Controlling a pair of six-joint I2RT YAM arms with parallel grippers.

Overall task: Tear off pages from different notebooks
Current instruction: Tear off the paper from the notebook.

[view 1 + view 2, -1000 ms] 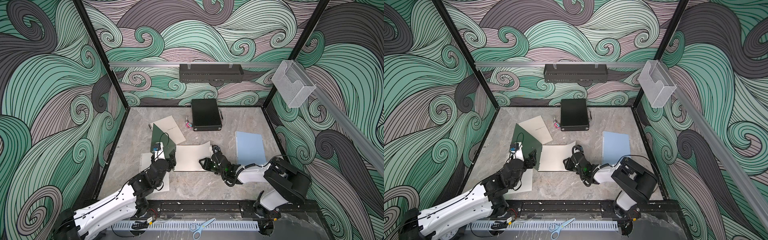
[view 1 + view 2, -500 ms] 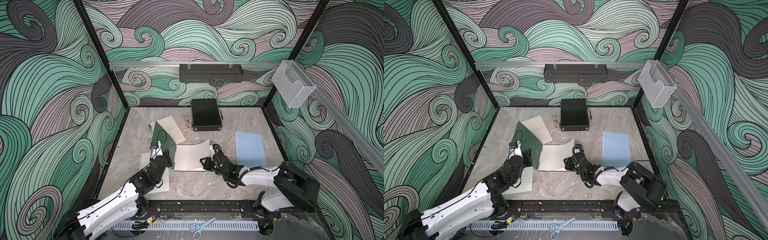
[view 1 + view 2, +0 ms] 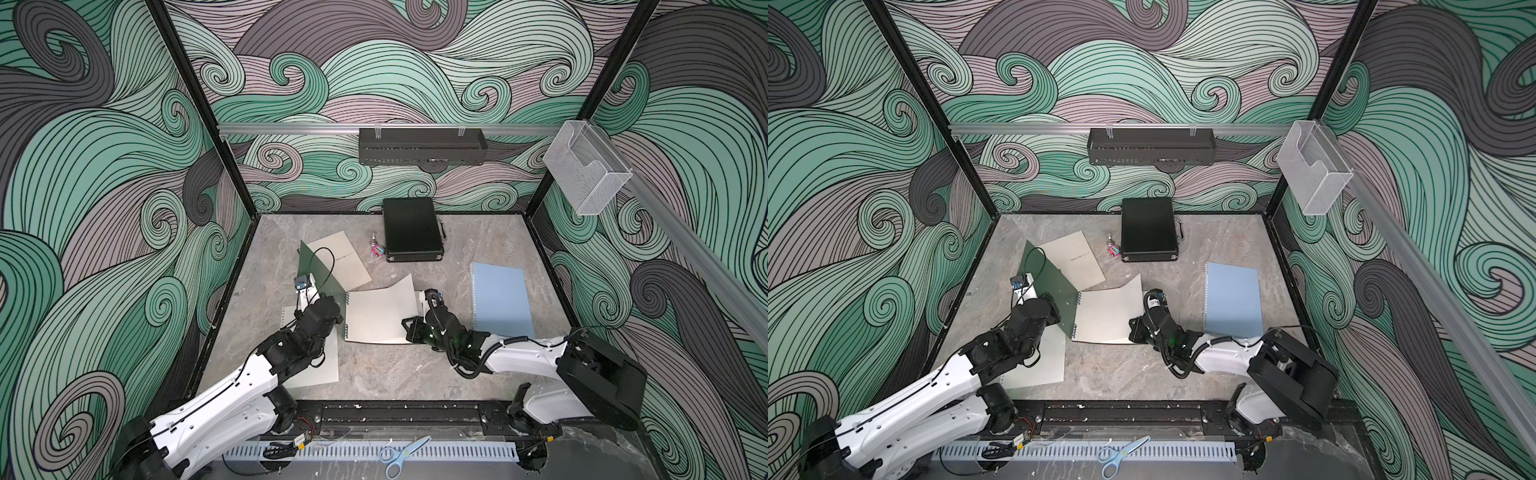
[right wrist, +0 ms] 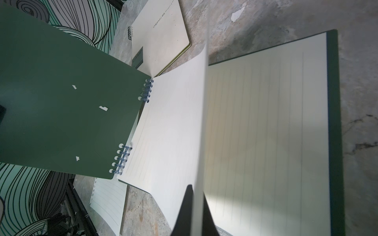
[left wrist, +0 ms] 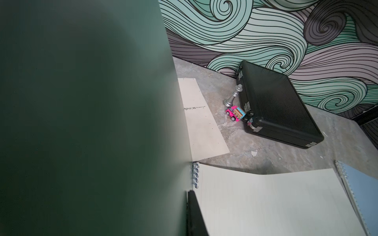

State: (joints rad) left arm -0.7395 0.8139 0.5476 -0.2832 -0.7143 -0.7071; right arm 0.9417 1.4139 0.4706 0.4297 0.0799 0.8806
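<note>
The dark green notebook (image 3: 320, 270) lies open mid-table with its cover standing up. My left gripper (image 5: 189, 193) is shut on that cover's raised free edge, away from the spiral; one black finger (image 5: 194, 214) shows against it. The notebook's top page (image 3: 382, 307) curls up at its free edge, and my right gripper (image 4: 196, 190) is shut on that edge, a finger on either side. The page is still on the blue rings (image 4: 122, 159). A loose page (image 3: 320, 370) lies under my left arm. The beige notebook (image 3: 347, 259) lies behind the green cover and the light blue notebook (image 3: 500, 299) to the right, both closed.
A black hard case (image 3: 411, 235) stands at the back wall with a silver chess piece (image 3: 374, 239) and a pink toy car (image 3: 377, 250) beside it. Scissors (image 3: 401, 453) lie on the front rail outside the table. Small paper scraps (image 4: 103, 108) cling to the green cover.
Both grippers have closed, the left on the green cover and the right on the page's free edge. The right arm's elbow has sunk lower and further right.
</note>
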